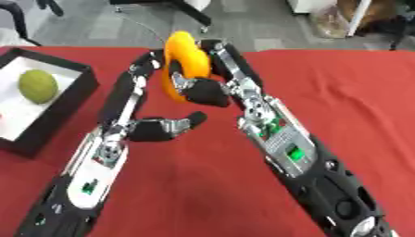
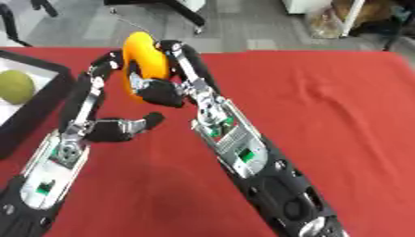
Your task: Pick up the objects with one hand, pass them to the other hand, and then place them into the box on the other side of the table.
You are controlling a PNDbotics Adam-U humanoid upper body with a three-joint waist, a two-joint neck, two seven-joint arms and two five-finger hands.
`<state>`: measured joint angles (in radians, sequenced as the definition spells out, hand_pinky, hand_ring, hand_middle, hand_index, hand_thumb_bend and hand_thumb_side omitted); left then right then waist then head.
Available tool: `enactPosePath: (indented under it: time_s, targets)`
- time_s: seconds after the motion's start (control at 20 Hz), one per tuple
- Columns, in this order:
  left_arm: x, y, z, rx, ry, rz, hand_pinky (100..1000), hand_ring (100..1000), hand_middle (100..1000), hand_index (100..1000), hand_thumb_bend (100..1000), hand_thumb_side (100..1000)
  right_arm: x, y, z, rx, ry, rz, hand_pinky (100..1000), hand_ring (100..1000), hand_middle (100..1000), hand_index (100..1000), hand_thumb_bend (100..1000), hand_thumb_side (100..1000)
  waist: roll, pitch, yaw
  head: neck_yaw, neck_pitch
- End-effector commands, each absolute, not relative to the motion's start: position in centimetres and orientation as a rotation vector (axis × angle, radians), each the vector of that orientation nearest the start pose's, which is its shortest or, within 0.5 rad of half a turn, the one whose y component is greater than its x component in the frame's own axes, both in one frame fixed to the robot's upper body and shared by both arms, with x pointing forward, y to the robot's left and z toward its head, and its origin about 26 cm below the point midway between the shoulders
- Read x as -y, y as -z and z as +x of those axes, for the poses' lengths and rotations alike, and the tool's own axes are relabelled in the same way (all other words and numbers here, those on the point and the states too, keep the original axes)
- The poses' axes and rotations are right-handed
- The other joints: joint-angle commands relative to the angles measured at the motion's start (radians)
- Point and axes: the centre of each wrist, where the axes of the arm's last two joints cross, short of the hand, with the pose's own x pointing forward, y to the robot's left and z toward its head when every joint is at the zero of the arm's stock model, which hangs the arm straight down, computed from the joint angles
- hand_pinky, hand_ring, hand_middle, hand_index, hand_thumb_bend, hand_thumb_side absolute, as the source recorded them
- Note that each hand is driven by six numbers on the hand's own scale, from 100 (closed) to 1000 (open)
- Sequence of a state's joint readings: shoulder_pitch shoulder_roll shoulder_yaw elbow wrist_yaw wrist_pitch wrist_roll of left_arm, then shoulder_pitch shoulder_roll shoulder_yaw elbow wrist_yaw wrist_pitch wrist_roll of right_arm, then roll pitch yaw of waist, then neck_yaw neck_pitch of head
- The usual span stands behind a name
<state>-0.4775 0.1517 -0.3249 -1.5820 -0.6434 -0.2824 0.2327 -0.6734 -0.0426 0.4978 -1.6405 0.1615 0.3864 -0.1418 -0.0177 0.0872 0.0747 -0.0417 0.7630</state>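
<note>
Orange curved thing (image 1: 185, 62), maybe banana-shaped toy, up in air between both hands, above red counter (image 1: 348, 92). Right hand (image 1: 212, 89) fingers curled round it. Left hand (image 1: 139, 99) fingers reach up, touch its far left side; thumb low and apart, not closed on it. Risk: right lets go too soon, thing drops, rolls away. Black box (image 1: 77, 95) far left of fingers, green ball (image 1: 37, 86) inside. Box partly cut off. Fingertips behind thing hidden.

Even, bright indoor light, soft overall focus.
Faint shadows lay under the arms on the red tablecloth (image 1: 356, 92); glare whitened the box (image 1: 48, 74) floor.
</note>
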Motion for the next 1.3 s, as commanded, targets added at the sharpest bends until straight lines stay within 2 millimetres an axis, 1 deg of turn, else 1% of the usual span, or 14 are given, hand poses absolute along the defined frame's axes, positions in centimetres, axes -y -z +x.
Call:
enactPosePath:
  time_s: [0.05, 0.2, 0.3, 0.5, 0.7, 0.9, 1.05, 1.1, 1.3]
  targets:
    - [-12.9, -13.8, 35.1, 2.497, 0.748, 0.422, 778, 756, 777, 879, 669, 587, 3.6, -18.9, 32.4, 1.909, -0.73, 0.082, 535, 411, 306, 406, 100, 138, -0.009, -0.002, -0.001, 0.0, -0.009]
    - [-13.3, -13.2, 35.1, 2.471, 0.697, 0.484, 773, 747, 769, 877, 667, 569, 3.5, -18.6, 32.0, 1.89, -0.746, 0.119, 533, 411, 306, 406, 100, 148, -0.01, -0.004, -0.003, -0.001, -0.011]
    - [-13.7, -12.7, 35.2, 2.446, 0.681, 0.535, 772, 744, 766, 874, 670, 556, 3.7, -18.7, 31.9, 1.889, -0.743, 0.131, 533, 411, 305, 405, 100, 133, -0.011, -0.005, -0.004, 0.001, -0.014]
    - [-14.8, -11.5, 35.4, 2.383, 0.669, 0.637, 772, 744, 767, 873, 675, 541, 4.0, -19.0, 31.7, 1.888, -0.717, 0.152, 531, 411, 305, 405, 100, 131, -0.012, -0.005, -0.005, 0.004, -0.018]
    - [-16.0, -10.6, 35.4, 2.338, 0.672, 0.705, 772, 744, 766, 854, 658, 514, 4.2, -19.1, 31.6, 1.88, -0.697, 0.175, 530, 411, 305, 404, 100, 129, -0.011, -0.004, -0.005, 0.006, -0.017]
    - [-15.7, -10.5, 35.4, 2.347, 0.685, 0.687, 767, 740, 760, 842, 620, 496, 4.2, -19.6, 31.1, 1.885, -0.708, 0.213, 530, 411, 305, 404, 100, 129, -0.013, -0.005, -0.005, 0.005, -0.017]
    - [-15.2, -10.8, 35.4, 2.377, 0.673, 0.67, 764, 738, 760, 841, 610, 486, 4.0, -19.6, 30.8, 1.867, -0.732, 0.247, 529, 411, 305, 404, 100, 128, -0.015, -0.005, -0.005, 0.006, -0.018]
    - [-15.1, -10.9, 35.4, 2.387, 0.668, 0.667, 763, 736, 758, 838, 596, 480, 4.0, -19.5, 30.8, 1.858, -0.74, 0.258, 529, 411, 305, 404, 100, 127, -0.016, -0.006, -0.005, 0.006, -0.017]
    - [-14.6, -11.0, 35.5, 2.417, 0.648, 0.655, 754, 714, 731, 806, 471, 434, 3.7, -19.3, 30.5, 1.835, -0.764, 0.296, 529, 410, 307, 406, 100, 125, -0.018, -0.006, -0.005, 0.005, -0.016]
